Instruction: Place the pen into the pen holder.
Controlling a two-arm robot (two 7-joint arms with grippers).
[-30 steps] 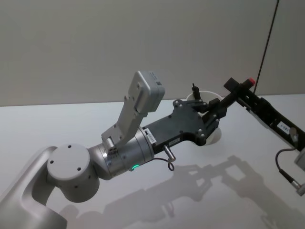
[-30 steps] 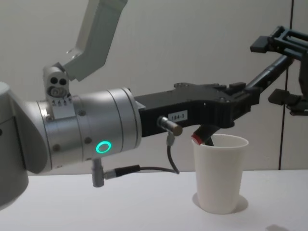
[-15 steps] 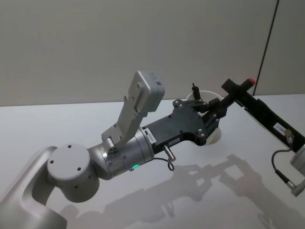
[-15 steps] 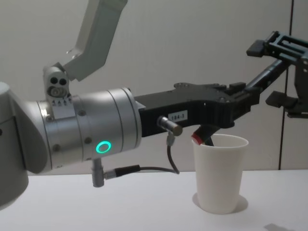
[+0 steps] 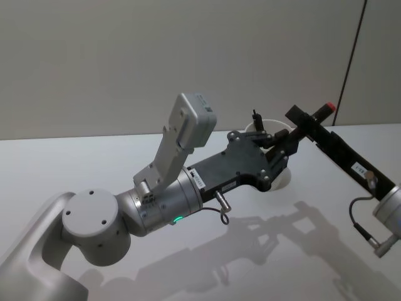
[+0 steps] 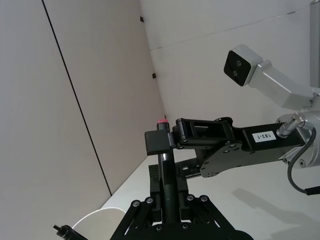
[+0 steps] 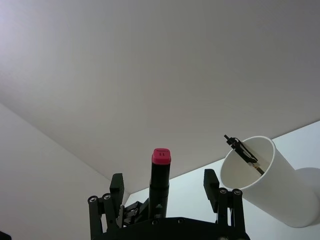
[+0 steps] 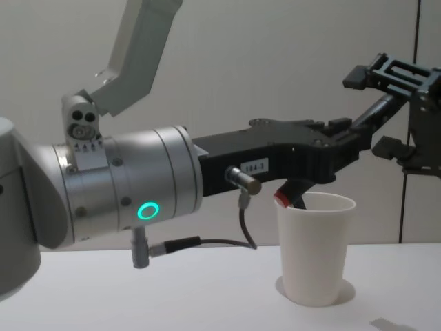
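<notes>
Your slim black pen with a red tip [image 6: 166, 175] is not in the plain white paper cup [image 8: 313, 248] yet. It sits above and just to the right of the cup's rim, slanting upward and away from the cup. Your left end effector [image 8: 353, 141] passes above the cup and is closed on the pen's lower part. Your right end effector [image 7: 164, 179], higher and to the right of the cup, brackets the pen's upper part. Its fingers [image 7: 117, 184] are spread wide, clear of the pen on both sides, and grip nothing. Inside the cup you have a second dark pen with a clip [image 7: 244, 151] leaning against the wall. The cup stands upright on the pale surface [image 8: 172, 303].
</notes>
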